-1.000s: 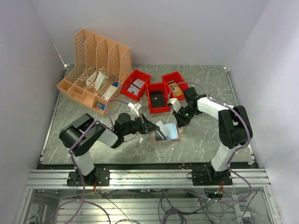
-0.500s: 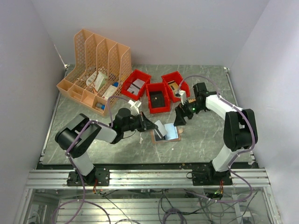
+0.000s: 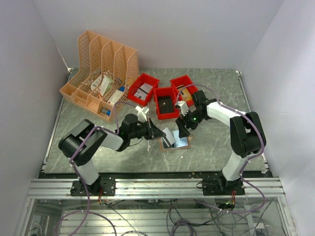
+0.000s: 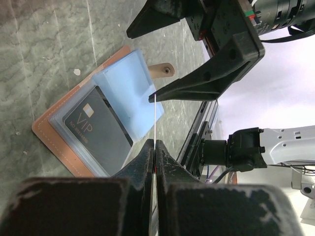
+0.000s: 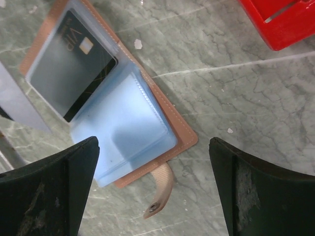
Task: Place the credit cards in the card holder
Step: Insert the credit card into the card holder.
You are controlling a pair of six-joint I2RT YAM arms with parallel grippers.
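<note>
The card holder (image 3: pixel 181 146) lies open on the table, salmon-brown with pale blue sleeves (image 5: pixel 123 128) and a loose snap strap (image 5: pixel 160 189). A black VIP card (image 5: pixel 74 64) sits in one sleeve (image 4: pixel 98 132). My left gripper (image 4: pixel 155 143) is shut on a thin pale sheet (image 4: pixel 155 118), seen edge-on and held roughly flat over the holder's left side (image 3: pixel 169 133). Whether it is a card or a sleeve leaf I cannot tell. My right gripper (image 5: pixel 153 142) hangs wide open above the holder's strap end (image 3: pixel 183 129), holding nothing.
Three red bins (image 3: pixel 142 88) (image 3: pixel 166 103) (image 3: pixel 183 84) stand just behind the holder, one corner showing in the right wrist view (image 5: pixel 280 19). An orange lattice file rack (image 3: pixel 101 69) fills the back left. White walls close in both sides.
My right gripper went from shut to wide open, swung out to the right and came back over the holder. The left gripper kept its hold and barely moved.
</note>
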